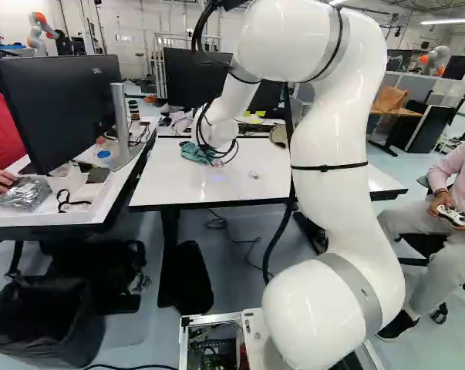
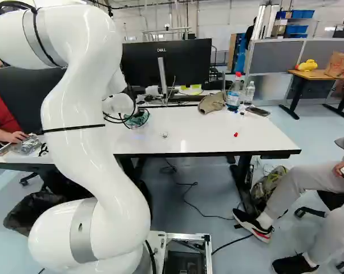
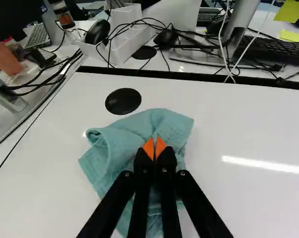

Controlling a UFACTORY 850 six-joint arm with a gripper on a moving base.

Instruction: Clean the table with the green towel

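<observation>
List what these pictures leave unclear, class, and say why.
Wrist view: the underside of the towel and the table beneath, hidden by its folds.
Right base view: the red bit on the table, too small to name.
Left base view: the top of the arm, cut off by the upper edge.

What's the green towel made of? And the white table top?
The crumpled green cloth towel looks like soft cotton or microfibre: it's matte and folds floppily. The flat white tabletop could be laminate or painted board; it's smooth and shiny, with a bright streak of light.
</observation>
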